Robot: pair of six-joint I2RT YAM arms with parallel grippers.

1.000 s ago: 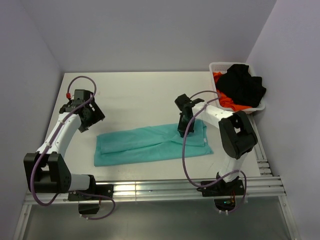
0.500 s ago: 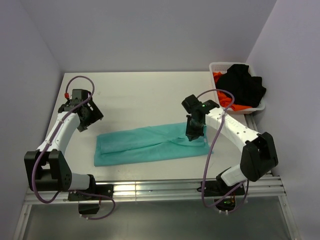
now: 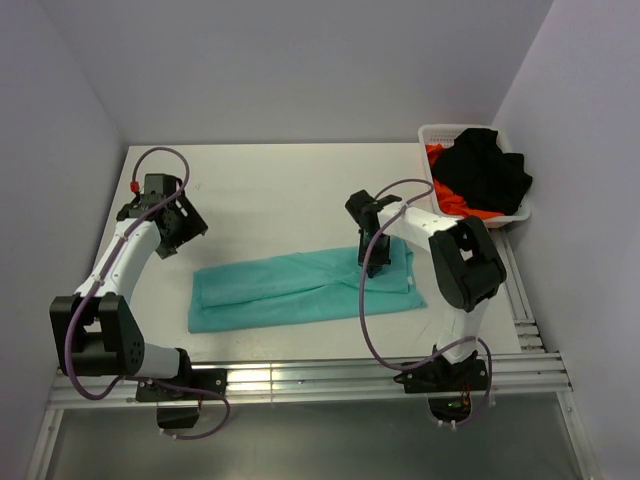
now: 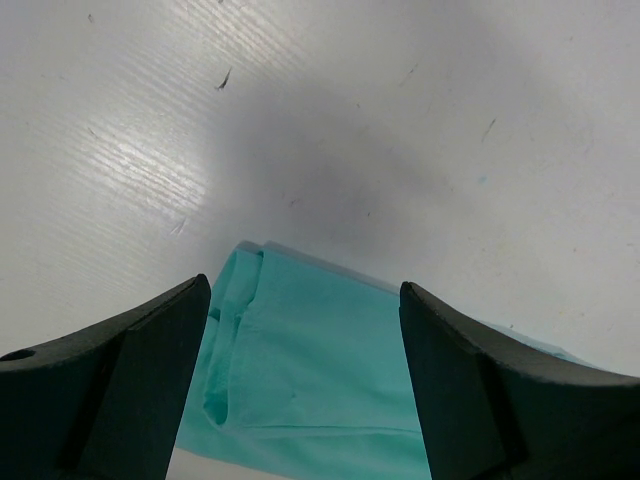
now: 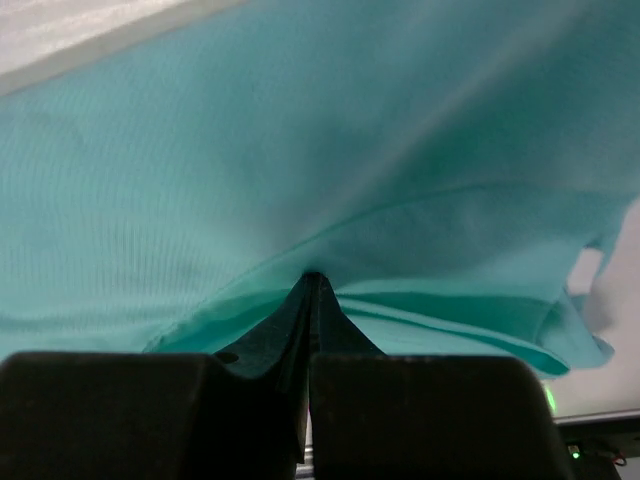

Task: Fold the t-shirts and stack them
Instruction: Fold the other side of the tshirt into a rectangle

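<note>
A teal t-shirt (image 3: 290, 290), folded into a long strip, lies across the table's middle. My right gripper (image 3: 372, 260) is shut and empty on top of its fabric near the upper right end. In the right wrist view the fingers (image 5: 312, 285) meet with the teal cloth (image 5: 250, 150) beneath their tips. My left gripper (image 3: 180, 236) is open and empty, above the bare table just beyond the shirt's left end. In the left wrist view the gripper (image 4: 303, 292) frames the shirt's folded corner (image 4: 310, 380) without touching it.
A white basket (image 3: 425, 135) stands at the back right, holding a black garment (image 3: 485, 170) and an orange one (image 3: 450, 200). Metal rails (image 3: 300, 375) run along the table's near edge. Walls close in on the left, back and right.
My right gripper swung right along the shirt's upper edge, then back left, staying shut. My left gripper has barely moved.
</note>
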